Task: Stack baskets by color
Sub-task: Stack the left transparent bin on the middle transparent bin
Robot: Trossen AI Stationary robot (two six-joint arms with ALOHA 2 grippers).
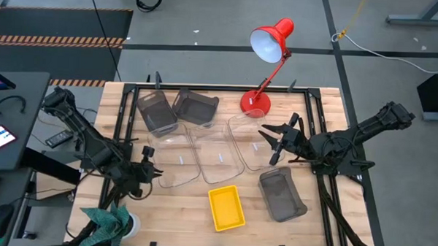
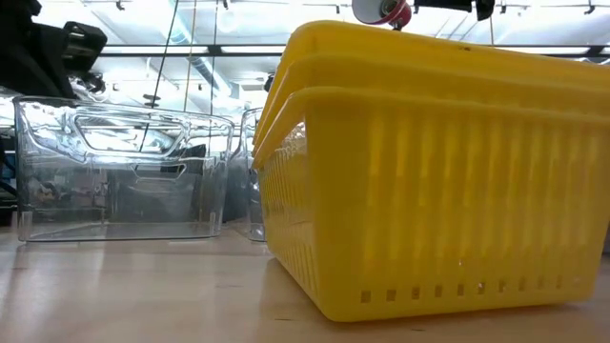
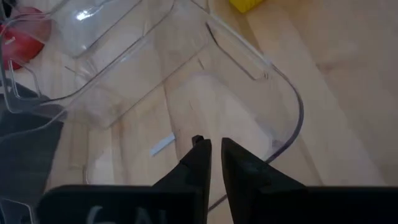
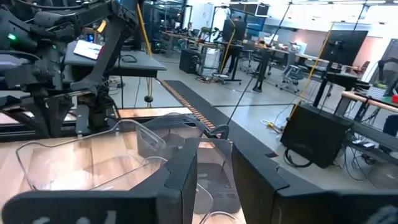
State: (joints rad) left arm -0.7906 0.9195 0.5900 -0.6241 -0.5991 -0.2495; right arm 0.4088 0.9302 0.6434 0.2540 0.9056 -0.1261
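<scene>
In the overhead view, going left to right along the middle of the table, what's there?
Left end effector → first clear basket → second clear basket → third clear basket → right end effector.

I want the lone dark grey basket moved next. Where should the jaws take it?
Grip the dark grey basket by a long side wall near the rim, coming straight down from above. It sits upright, open-top and apart from the yellow stack, so one jaw can drop inside. The right gripper is nearest.
</scene>
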